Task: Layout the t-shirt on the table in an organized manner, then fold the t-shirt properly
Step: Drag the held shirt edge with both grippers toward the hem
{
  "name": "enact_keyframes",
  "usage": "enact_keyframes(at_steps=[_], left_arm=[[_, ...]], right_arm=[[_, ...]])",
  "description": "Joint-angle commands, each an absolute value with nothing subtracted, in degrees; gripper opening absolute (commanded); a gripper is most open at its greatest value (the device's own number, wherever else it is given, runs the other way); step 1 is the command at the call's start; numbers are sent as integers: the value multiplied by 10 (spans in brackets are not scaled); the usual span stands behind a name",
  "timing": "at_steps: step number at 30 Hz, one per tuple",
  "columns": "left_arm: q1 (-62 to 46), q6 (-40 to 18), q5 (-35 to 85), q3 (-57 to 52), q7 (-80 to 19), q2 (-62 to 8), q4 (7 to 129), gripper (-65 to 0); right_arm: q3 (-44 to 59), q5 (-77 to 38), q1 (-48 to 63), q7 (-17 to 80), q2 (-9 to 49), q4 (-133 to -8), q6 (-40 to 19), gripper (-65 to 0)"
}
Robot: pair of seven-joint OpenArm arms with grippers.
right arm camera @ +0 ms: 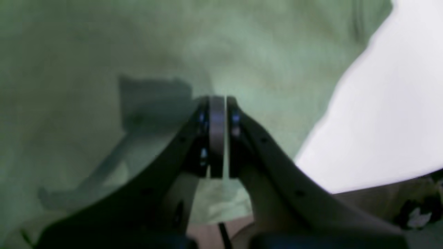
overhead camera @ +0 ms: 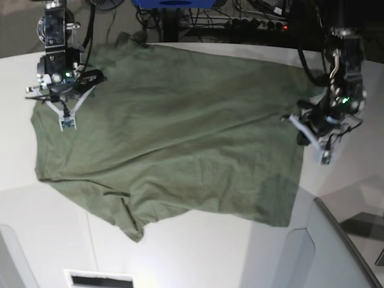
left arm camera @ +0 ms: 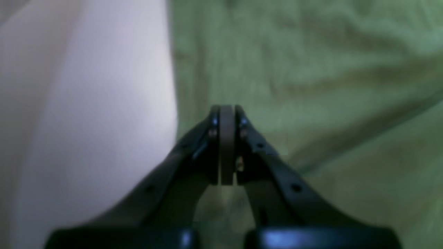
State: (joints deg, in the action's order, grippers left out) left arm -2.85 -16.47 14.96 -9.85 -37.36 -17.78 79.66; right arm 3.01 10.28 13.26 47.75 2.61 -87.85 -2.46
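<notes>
The olive-green t-shirt (overhead camera: 180,126) lies spread across the white table (overhead camera: 198,252), wrinkled, with one sleeve (overhead camera: 129,222) pointing toward the front edge. My right gripper (overhead camera: 68,123) hovers over the shirt's left end. In the right wrist view its jaws (right arm camera: 217,102) are shut with nothing between them, and its shadow falls on the cloth (right arm camera: 104,41). My left gripper (overhead camera: 324,158) is at the shirt's right edge. The left wrist view shows it (left arm camera: 226,112) shut and empty, above the line where cloth (left arm camera: 311,69) meets table (left arm camera: 86,103).
A grey angled panel (overhead camera: 336,246) rises at the front right, beside the table's curved edge. Cables and a power strip (overhead camera: 252,21) run along the back. A white slotted piece (overhead camera: 99,279) sits at the front edge.
</notes>
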Motion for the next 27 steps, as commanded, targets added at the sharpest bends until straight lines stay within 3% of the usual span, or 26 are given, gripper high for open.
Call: enact_keyframes(at_steps=[1,5,11,18,27], left_arm=[[-7,-165,153,-88,-366,-183,780,-650],[40,-164,153,-59,-356,-183,713,-650],[77,-163,153,-15,-266,-182,629,-650],[153,-82,153,69,-179,-183,487,-650],[207,-80,157,110,-138,-182,416,-650]], right_arm=[[33,109,125,470,31,-880,-21,-639],[65,109,118,467,31,-855,-21,-638],[107,111,109,446,34,-815,-22,-636],[109,109,87,444,57,-771,-22,-635],[105,109,80,448,62,-762,-22,-636]])
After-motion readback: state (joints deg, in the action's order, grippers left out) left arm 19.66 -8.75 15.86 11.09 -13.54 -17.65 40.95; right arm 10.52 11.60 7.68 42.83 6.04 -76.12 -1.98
